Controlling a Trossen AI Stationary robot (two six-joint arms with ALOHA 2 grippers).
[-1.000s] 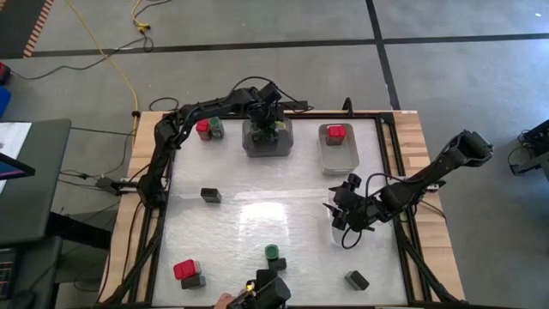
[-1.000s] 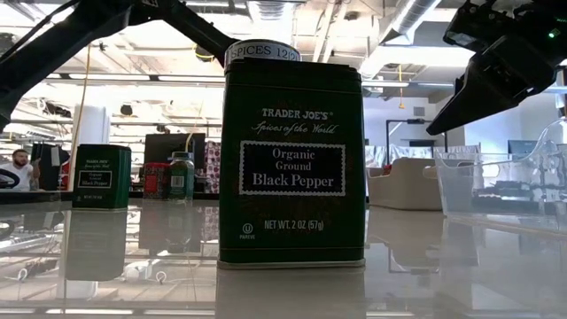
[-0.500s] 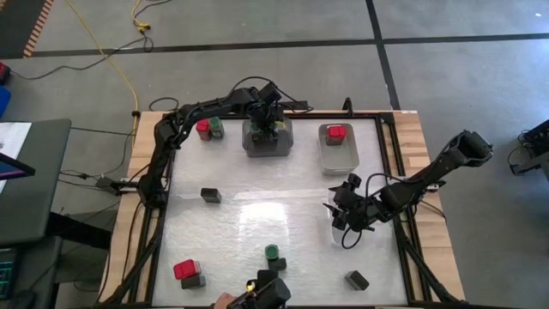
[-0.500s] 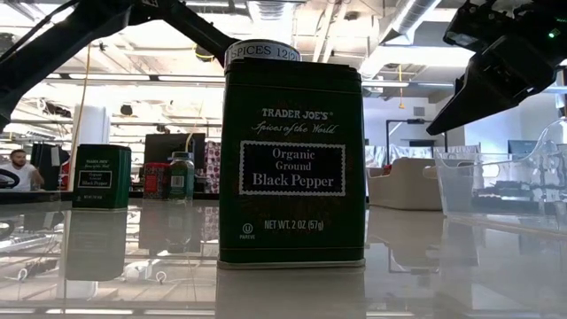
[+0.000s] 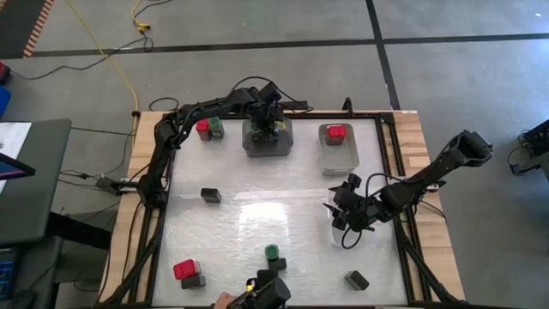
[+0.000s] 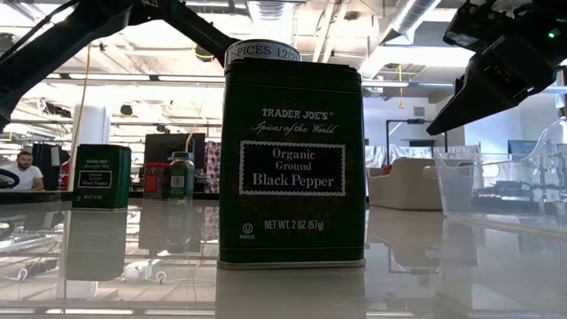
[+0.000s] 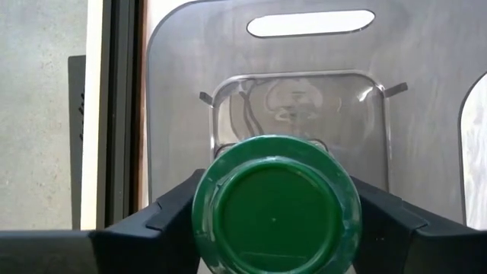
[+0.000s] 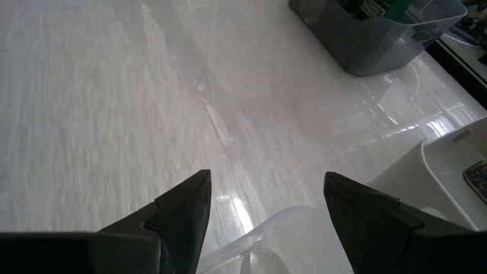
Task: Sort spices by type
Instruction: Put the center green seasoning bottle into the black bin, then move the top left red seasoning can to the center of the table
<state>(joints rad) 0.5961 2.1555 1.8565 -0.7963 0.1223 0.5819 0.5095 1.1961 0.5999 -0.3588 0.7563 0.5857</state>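
Note:
My left gripper reaches down into the grey tray at the table's far side, shut on a green-lidded jar. My right gripper hovers open at the right of the table over a clear tray, touching nothing. Loose spices stand on the table: a red-topped box beside a green jar, dark blocks, a red box with a dark block, and a green jar. Another red box sits in a grey tray. My left gripper pinches the green-lidded jar between its two fingers, one on each side just under the lid's rim. The fingers come from above, pointing down. The jar stands upright over the grey tray's floor; whether it rests there cannot be told.
In the low view a black pepper tin stands close to the camera, with a second tin farther left. The clear tray shows at the right. A person sits in the room beyond. The table's middle is bare.

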